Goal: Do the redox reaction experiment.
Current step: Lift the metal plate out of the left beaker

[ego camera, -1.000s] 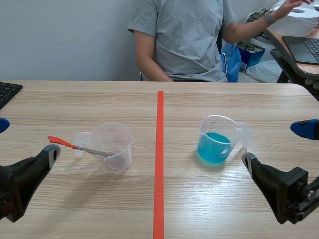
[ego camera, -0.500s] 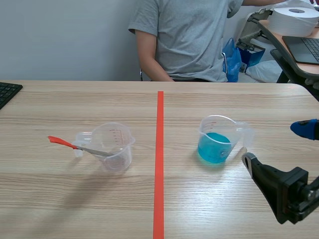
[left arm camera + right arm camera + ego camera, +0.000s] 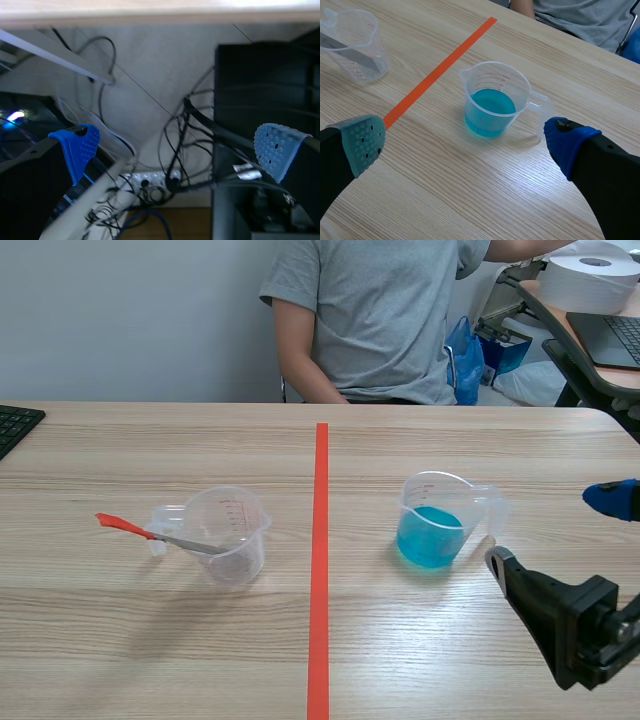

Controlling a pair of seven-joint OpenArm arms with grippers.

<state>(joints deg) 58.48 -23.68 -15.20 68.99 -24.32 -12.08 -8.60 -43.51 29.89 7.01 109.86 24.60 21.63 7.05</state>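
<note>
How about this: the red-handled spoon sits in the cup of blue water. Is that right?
No. The red-handled spoon sits in the clear cup left of the red line, not the cup of blue water, as the scene view shows.

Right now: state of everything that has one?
Blue-liquid measuring cup: upright, partly filled, ungripped.
Clear measuring cup: upright, no visible liquid.
Red-handled spatula: leaning in clear cup, handle out.
Left pincer: open, empty, below tabletop.
Right pincer: open, empty, blue cup ahead.

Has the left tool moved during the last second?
Yes. The left tool drew back from the clear plastic measuring cup, out of scene view, below the wooden table.
</note>
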